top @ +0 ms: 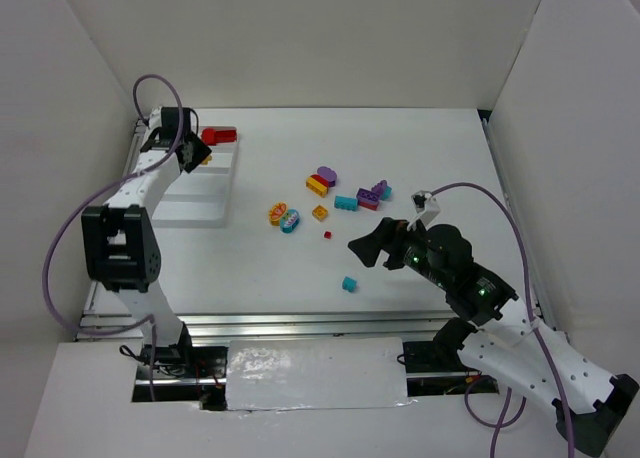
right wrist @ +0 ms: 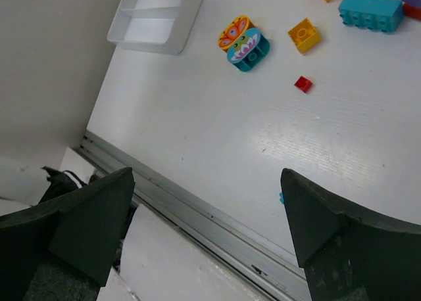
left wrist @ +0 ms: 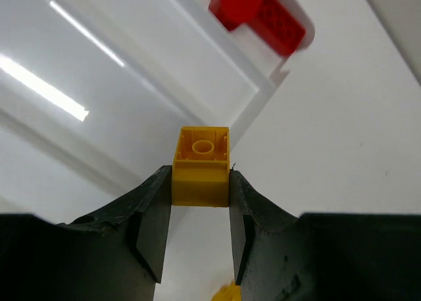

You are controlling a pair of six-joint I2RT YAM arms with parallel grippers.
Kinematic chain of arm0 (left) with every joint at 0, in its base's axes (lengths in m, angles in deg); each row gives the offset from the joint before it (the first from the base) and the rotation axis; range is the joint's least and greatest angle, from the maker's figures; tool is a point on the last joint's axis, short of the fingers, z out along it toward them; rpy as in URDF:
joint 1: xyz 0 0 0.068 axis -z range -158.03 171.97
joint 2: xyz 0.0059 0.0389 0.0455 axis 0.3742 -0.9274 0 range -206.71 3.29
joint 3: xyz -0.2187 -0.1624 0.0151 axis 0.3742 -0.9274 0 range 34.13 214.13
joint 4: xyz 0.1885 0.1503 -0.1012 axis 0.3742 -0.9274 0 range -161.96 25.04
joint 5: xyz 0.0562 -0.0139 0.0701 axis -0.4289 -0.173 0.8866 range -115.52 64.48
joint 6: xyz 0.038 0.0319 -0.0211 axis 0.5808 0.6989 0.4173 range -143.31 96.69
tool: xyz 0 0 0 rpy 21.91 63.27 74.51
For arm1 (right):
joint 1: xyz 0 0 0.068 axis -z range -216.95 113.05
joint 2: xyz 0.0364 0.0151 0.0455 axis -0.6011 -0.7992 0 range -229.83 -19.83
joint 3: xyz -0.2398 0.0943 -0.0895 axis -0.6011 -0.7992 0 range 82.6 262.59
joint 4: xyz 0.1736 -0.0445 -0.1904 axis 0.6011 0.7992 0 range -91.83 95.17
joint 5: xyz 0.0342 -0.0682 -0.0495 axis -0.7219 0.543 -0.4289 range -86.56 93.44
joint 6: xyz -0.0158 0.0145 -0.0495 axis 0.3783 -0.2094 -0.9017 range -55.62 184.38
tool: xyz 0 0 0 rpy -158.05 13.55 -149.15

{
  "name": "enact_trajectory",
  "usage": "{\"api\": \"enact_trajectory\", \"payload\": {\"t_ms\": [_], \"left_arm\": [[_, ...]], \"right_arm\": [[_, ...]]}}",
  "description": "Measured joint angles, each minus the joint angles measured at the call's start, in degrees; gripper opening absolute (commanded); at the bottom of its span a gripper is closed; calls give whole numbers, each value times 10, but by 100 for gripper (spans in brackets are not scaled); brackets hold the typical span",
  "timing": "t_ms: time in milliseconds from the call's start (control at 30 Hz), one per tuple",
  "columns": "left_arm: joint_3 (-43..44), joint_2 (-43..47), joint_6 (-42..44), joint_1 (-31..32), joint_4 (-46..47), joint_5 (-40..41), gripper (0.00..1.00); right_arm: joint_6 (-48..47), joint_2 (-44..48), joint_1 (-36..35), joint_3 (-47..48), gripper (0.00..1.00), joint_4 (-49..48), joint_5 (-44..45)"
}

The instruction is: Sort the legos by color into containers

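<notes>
My left gripper (top: 193, 155) is shut on a yellow brick (left wrist: 200, 166) and holds it over the far end of the white tray (top: 190, 206). A red brick (top: 218, 135) lies at the tray's far end and also shows in the left wrist view (left wrist: 258, 15). A second yellow piece (left wrist: 227, 293) shows below the fingers. My right gripper (top: 368, 248) is open and empty above the table, with a small teal brick (top: 349, 284) close by. Loose legos lie mid-table: an orange and teal rounded pair (right wrist: 243, 41), a small yellow brick (right wrist: 304, 35), a tiny red piece (right wrist: 302, 84) and a long teal brick (right wrist: 370, 12).
More bricks lie at the table's far centre: a purple-and-yellow pair (top: 322, 179) and a purple-red-teal cluster (top: 373, 194). White walls close in on both sides and the back. A metal rail (right wrist: 217, 219) runs along the near table edge.
</notes>
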Motion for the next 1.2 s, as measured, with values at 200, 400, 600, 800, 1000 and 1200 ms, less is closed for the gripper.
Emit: {"api": "enact_trajectory", "payload": {"t_ms": [200,400,600,800,1000,1200], "left_arm": [[185,-176,17,-29,-1,5,0],[198,-220,17,-58,2,-16,28],[201,-246,17,-75,11,-39,100],[206,-240,15,-73,-8,-64,100],[157,-88,17,-53,-56,-75,100],[-29,296,43,-12,-41,-138,100]], "right_arm": [[0,-2,0,-1,100,-3,-38],[0,-13,0,-3,100,-10,-58],[-4,-40,1,-3,100,-12,-60],[-2,-106,2,-2,100,-26,-49],[24,-275,2,76,100,16,47],[6,-514,3,259,99,38,112]]}}
